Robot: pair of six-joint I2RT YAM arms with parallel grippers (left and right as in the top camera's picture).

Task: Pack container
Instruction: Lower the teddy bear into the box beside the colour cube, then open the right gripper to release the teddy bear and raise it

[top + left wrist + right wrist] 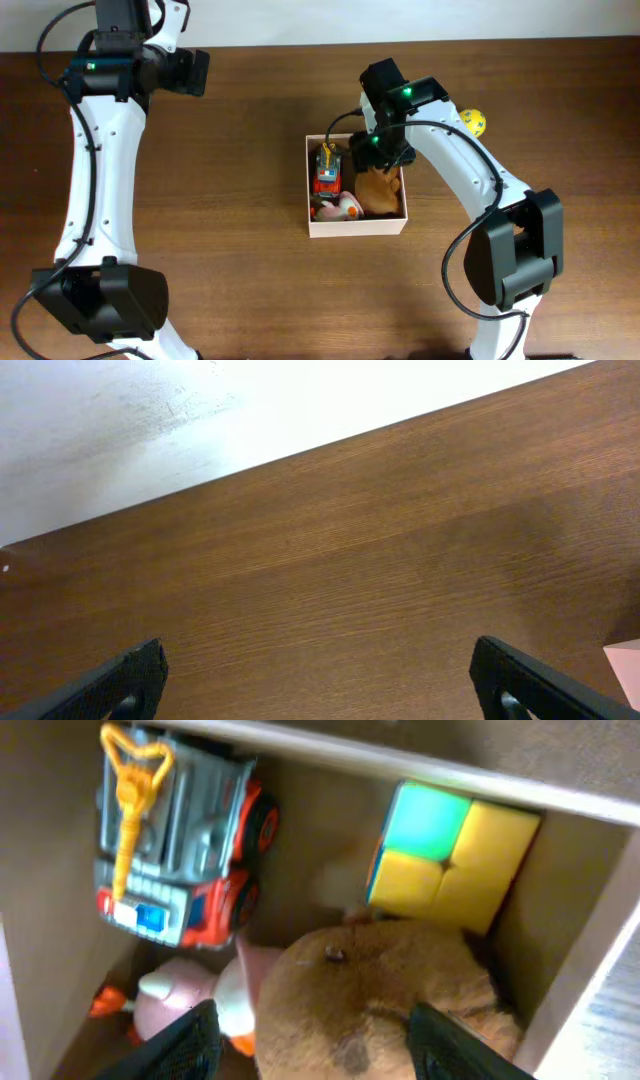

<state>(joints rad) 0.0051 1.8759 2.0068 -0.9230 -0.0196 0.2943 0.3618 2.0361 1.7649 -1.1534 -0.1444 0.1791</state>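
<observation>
A: What is far left of the container (355,228)?

B: The left gripper (320,695), fingers spread wide over bare table (330,580), nothing between them. I judge it waits clear so the other arm has room.

A: And the container itself?

B: It sits mid-table, open side up. A toy truck (180,830) lies along its left wall, with a pink toy (190,995) at the near end of that wall. A brown plush (380,995) fills its right half, and a coloured cube (450,855) sits in the far right corner.

A: The right gripper (325,1045)?

B: It hangs over the container, fingers (190,1040) part open above the plush. I cannot tell whether they are about to pinch it or have let go. Probably it was seating the plush.

A: Anything outside?

B: A yellow ball (473,122), beyond the container's right wall.
</observation>
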